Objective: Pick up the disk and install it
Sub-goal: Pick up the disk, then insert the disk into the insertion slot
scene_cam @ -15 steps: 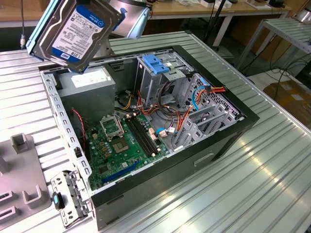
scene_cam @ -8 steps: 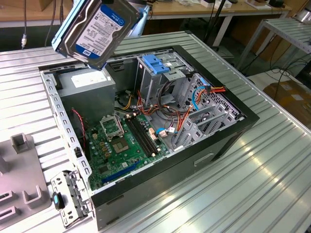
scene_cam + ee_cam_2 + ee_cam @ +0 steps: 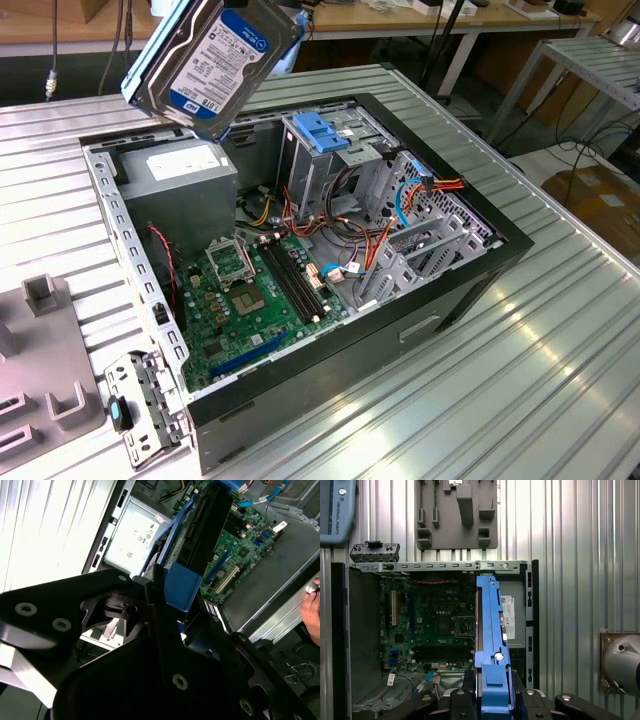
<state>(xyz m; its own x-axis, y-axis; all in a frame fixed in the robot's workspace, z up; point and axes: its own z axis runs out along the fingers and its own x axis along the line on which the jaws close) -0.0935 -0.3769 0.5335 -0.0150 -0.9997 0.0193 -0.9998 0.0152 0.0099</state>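
The disk [image 3: 215, 60], a silver-grey drive with a pale label and bright blue rails, hangs tilted in the air above the back corner of the open computer case [image 3: 470, 275], over the power-supply box [image 3: 180, 175]. In the first wrist view the disk [image 3: 492, 640] shows edge-on, its blue rail running over the case interior. My gripper [image 3: 492, 700] is shut on the disk's end, with black fingers on either side of the rail. In the second wrist view the gripper [image 3: 177, 597] clamps the disk [image 3: 197, 525] above the green motherboard [image 3: 240, 550].
The case lies open on a ribbed metal table [image 3: 520, 380]. Inside are the motherboard [image 3: 250, 290], a light-blue latch plate [image 3: 320, 130] on the drive cage, and loose cables [image 3: 400, 210]. A grey fixture plate [image 3: 40, 350] lies beside the case. A person's hand [image 3: 312, 610] rests at the table edge.
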